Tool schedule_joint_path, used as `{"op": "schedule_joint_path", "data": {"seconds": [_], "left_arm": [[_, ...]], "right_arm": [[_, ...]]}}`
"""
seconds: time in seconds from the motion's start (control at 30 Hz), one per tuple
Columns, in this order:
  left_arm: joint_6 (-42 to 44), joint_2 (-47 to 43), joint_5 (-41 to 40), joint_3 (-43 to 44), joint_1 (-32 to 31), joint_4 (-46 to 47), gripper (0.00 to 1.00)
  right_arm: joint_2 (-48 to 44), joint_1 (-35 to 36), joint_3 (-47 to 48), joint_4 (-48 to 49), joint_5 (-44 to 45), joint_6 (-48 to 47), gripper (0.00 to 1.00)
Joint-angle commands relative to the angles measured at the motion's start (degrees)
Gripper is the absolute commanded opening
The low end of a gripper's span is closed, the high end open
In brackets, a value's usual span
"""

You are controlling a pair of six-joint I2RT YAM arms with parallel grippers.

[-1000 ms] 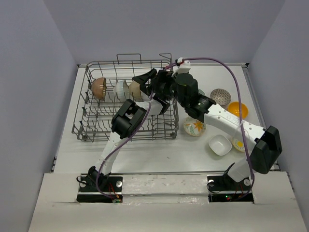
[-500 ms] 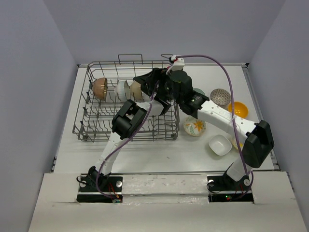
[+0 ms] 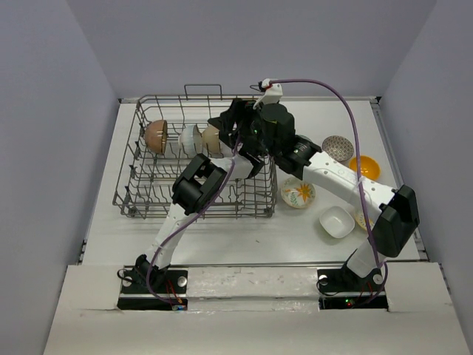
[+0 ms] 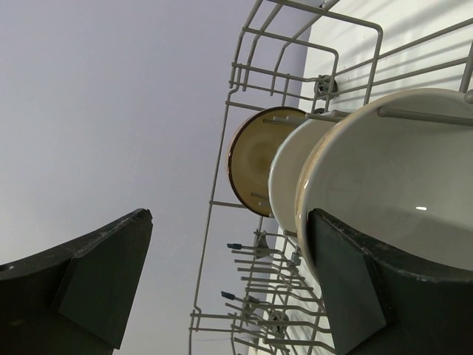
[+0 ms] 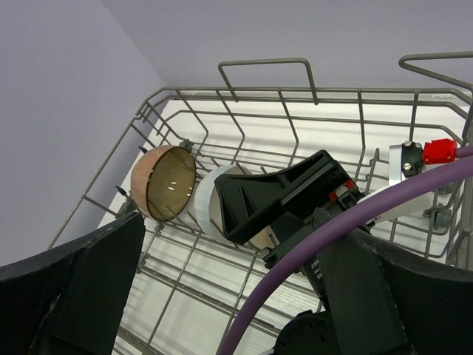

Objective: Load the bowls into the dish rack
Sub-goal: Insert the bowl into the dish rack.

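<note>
Top external camera: above and behind the arm bases, facing down. Each wrist camera looks past its own fingers (image 4: 103, 281), close at the dish rack (image 3: 148, 194) — all three views share the brown bowl (image 3: 154, 134).

Grey wire dish rack (image 3: 140, 159) sits left of centre on the white surface (image 3: 244, 237). Three bowls stand on edge in its far row, close together: brown ceramic bowl (image 3: 156, 134), white bowl (image 3: 189, 137), cream bowl (image 3: 211, 138). Black left end effector (image 3: 224, 124) is just beside the cream one. White right arm (image 3: 336, 177) reaches over the rack's right wall. On the surface right of the rack: floral bowl (image 3: 298, 194), squarish white bowl (image 3: 337, 222), orange bowl (image 3: 364, 168), speckled bowl (image 3: 337, 147).
</note>
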Motion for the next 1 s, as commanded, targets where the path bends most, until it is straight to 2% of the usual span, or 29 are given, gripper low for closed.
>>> {"op": "schedule_joint_path", "data": {"seconds": [0.0,0.3,0.5,0.73,0.97], "left_arm": [[18.89,-7.98,-10.74,2.30,-3.29,37.12,0.99],[20.20,-7.02,-10.82,2.56,-3.03,40.36,0.99],[19.77,-7.62,-10.82,1.25,-3.03,40.20,0.99],[17.92,-10.27,-10.82,-1.04,-3.12,37.74,0.99],[18.10,-11.41,-10.74,-1.74,-3.38,37.56,0.99]], "right_arm": [[-2.20,1.48,4.32,2.43,-0.05,-0.96,1.00],[0.00,4.38,7.93,0.14,2.15,-3.42,1.00],[0.26,4.91,7.58,0.32,2.33,-3.78,1.00],[1.93,7.37,12.76,-2.93,3.38,-5.27,1.00],[1.67,7.37,11.44,-1.27,3.12,-4.66,1.00]]}}
